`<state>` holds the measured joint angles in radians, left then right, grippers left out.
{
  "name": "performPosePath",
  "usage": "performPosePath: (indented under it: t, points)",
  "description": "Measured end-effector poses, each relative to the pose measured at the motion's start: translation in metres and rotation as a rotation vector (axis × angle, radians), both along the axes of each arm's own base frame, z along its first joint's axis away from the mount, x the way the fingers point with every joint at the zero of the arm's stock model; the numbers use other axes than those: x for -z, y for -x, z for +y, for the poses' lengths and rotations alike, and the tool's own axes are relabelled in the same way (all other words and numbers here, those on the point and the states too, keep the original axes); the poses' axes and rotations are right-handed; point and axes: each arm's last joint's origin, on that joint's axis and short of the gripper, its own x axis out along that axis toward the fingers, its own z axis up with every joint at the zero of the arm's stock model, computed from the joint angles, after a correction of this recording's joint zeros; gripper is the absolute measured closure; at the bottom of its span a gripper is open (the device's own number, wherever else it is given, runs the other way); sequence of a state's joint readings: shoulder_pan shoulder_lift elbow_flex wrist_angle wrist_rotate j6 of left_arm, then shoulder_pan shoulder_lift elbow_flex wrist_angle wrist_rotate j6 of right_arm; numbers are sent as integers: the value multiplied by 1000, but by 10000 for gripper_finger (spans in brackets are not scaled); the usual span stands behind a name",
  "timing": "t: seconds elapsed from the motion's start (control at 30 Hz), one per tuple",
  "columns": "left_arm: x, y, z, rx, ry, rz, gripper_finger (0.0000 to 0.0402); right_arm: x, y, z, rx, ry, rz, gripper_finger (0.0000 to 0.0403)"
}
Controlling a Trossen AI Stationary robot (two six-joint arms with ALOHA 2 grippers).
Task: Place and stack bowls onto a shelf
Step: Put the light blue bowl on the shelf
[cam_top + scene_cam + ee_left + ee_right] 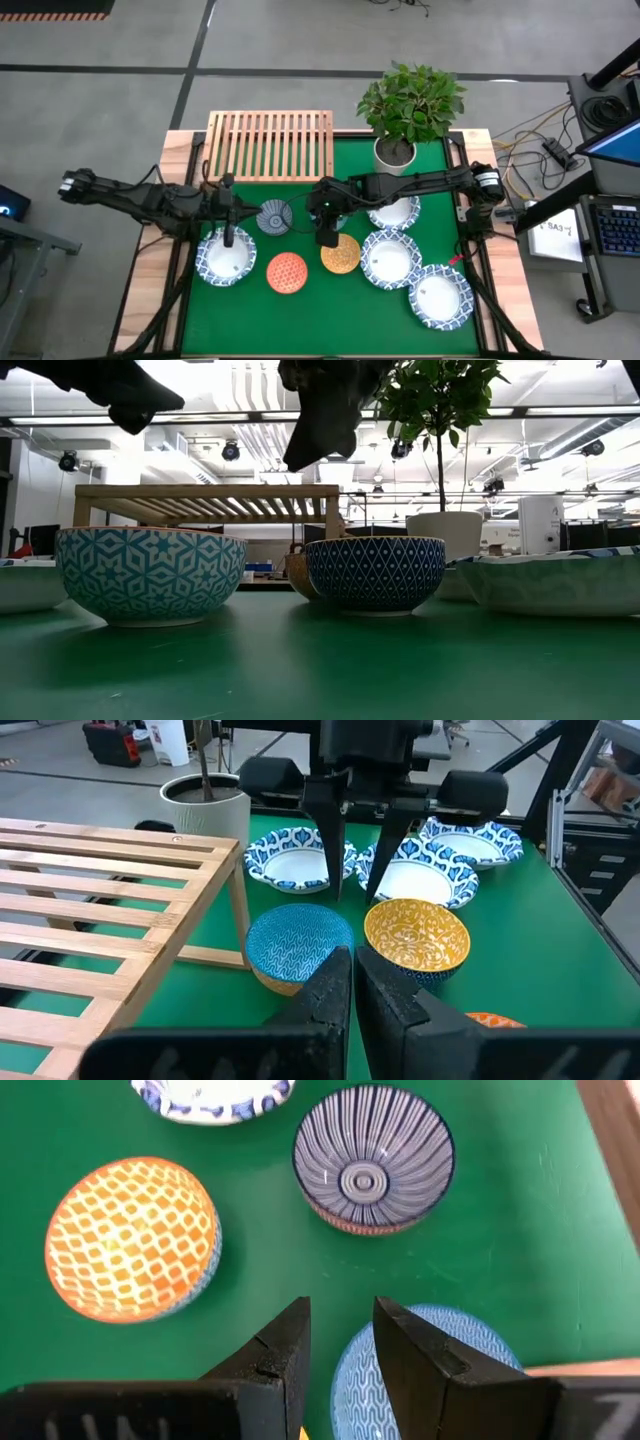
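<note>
Nearest my left wrist camera are my own fingers: the left gripper [351,962] is pinched almost together, with only a slit between the tips and nothing in it. From above, it hangs over the wide white bowl [213,266] at the left end of the green mat [310,315], near the rim on the shelf's side. I judge it is waiting there rather than reaching, since fingers this close together could not take a rim.

Beyond that bowl, at the table's far edge, is the shelf [270,145]. Its slatted top is bare, so no bowl has been placed yet.

Next along is the grey-blue striped bowl [274,216], upright just in front of the shelf. The red-orange bowl [287,272] sits nearer the front edge, apart from it.

The right gripper [340,1310] is in the middle of the mat. Its fingers are parted by a modest gap and hold nothing. One tip is over the inside of the light blue bowl [440,1370] and the other is outside its wall. I read that straddle as the set-up for pinching the rim, so this looks like the bowl being taken first.

The yellow-orange bowl [343,260] sits just beside it, close enough that a careless descent could knock it.

Three more wide white bowls [390,258] spread to the right, and the plant pot [394,152] stands behind them, beside the shelf's right end.
</note>
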<state>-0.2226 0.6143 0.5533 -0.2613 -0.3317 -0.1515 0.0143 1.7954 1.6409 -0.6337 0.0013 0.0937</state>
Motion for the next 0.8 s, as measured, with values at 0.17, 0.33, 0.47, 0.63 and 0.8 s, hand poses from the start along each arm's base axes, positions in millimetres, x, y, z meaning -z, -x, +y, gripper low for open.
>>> performPosePath:
  t: [0.17,0.33,0.47,0.63,0.8]
  points:
    - [3,-4,-1,-1,-4,25,402,-3,-3,0,0,-1,-48,303]
    - [3,-7,-2,-1,-5,32,402,-7,-7,0,2,-3,-101,303]
    - [4,-8,-2,-1,-6,37,402,-8,-8,0,1,-3,-119,303]
    - [4,-8,-2,-1,-6,36,402,-9,-10,0,1,-3,-141,303]
    - [3,-7,-2,1,-10,34,402,-10,-11,0,1,-3,-153,303]
